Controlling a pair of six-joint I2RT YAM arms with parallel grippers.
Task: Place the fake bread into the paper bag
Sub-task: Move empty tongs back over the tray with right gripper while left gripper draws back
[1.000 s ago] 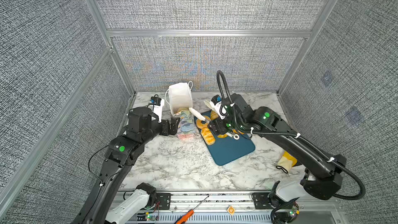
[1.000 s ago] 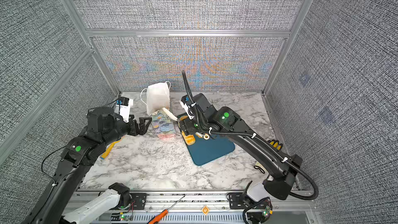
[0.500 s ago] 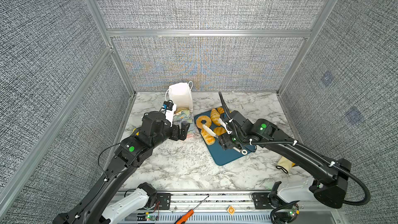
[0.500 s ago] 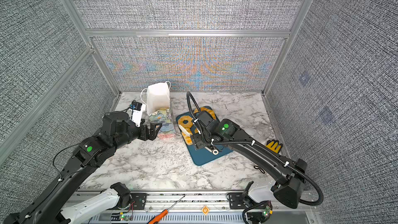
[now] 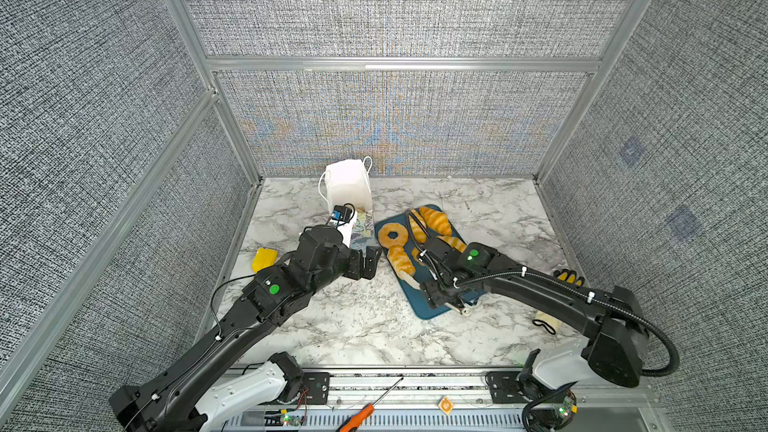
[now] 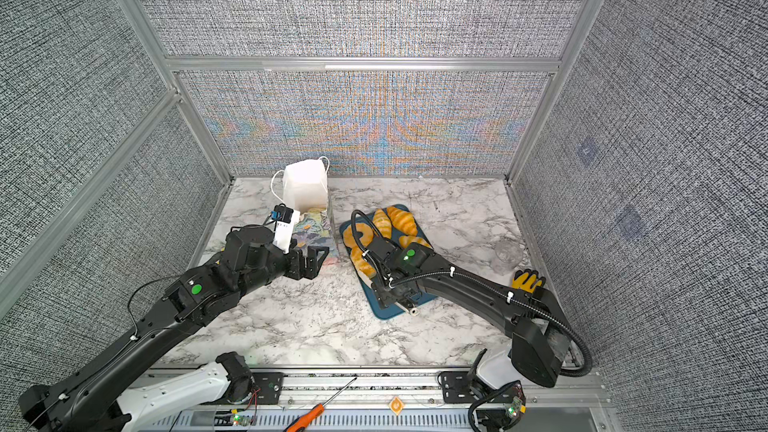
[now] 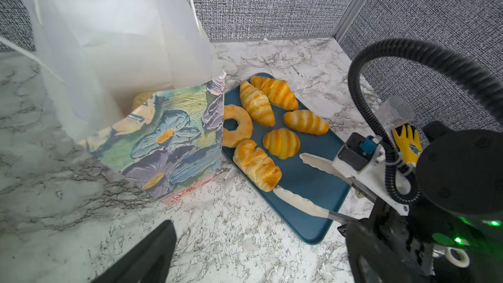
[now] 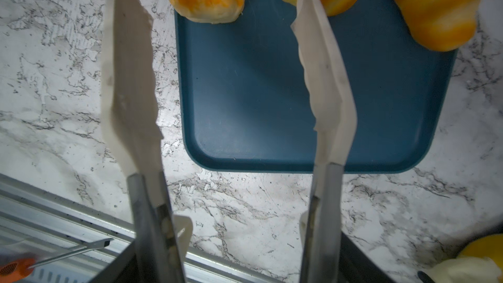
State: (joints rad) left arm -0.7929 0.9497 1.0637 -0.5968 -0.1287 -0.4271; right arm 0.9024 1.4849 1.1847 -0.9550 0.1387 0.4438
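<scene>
The desk (image 5: 353, 326) is white marble-patterned with grey veins, boxed in on three sides by grey woven wall panels (image 5: 395, 6) in aluminium frames. A metal rail (image 5: 415, 384) runs along its 6 o'clock edge, with an orange-handled screwdriver (image 5: 360, 417) lying there. The paper bag (image 5: 348, 184) stands upright toward 11 o'clock, close to the back wall, mouth open and white lining showing. At its 4 o'clock, just beside it, lies a blue tray (image 7: 307, 183) carrying the fake bread (image 7: 281, 142): six pieces counted in the left wrist view (a ring doughnut, croissants and a round ridged roll).

The left gripper (image 5: 368, 260) hovers at the bag's 6 o'clock, fingers spread wide and holding nothing. The right gripper (image 7: 288, 172) sits over the tray's 6 o'clock end, its white scalloped tong blades spread apart with nothing between them. One blade tip lies just beside the nearest croissant, and whether it touches I cannot tell.

A yellow-and-black glove (image 5: 567, 277) and a clear cup (image 6: 507, 255) sit at 3 o'clock.

In both top views the right arm covers part of the tray and some of the bread. A pale golden shape (image 7: 143, 99) shows low inside the bag, too little of it to name. The left wrist view catches both black fingers (image 7: 152, 254) of its own gripper. The right wrist view cuts the bread off at the frame edge.
</scene>
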